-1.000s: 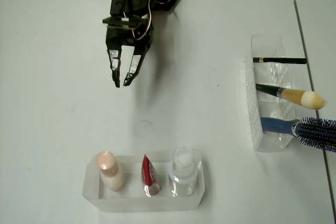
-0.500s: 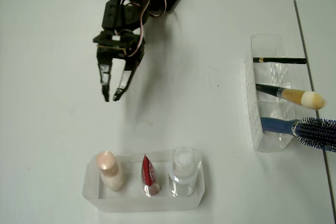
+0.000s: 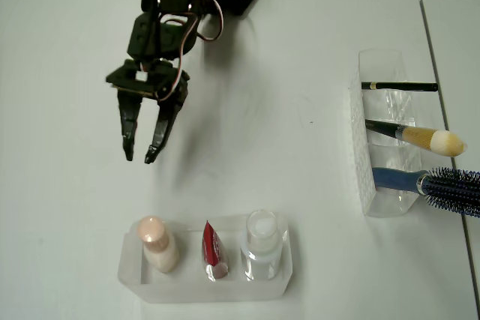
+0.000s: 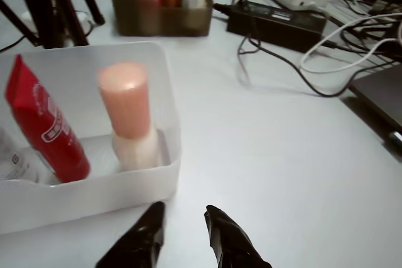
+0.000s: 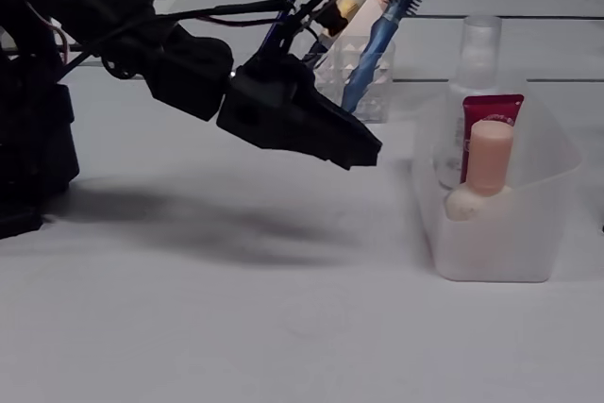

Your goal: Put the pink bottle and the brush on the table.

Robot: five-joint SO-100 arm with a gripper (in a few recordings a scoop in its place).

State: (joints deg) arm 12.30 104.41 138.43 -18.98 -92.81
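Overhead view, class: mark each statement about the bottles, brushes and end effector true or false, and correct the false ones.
1. The pink bottle stands in the tray beside the red tube. True.
2. The end effector grips the pink bottle. False: it is open, holds nothing and hangs over the table, apart from the tray.
3. The brush lies flat on the table. False: it sits in the clear holder.
4. The brush sits between the black stick and the hairbrush. True.
5. The clear bottle has a pink cap. False: its cap is white.
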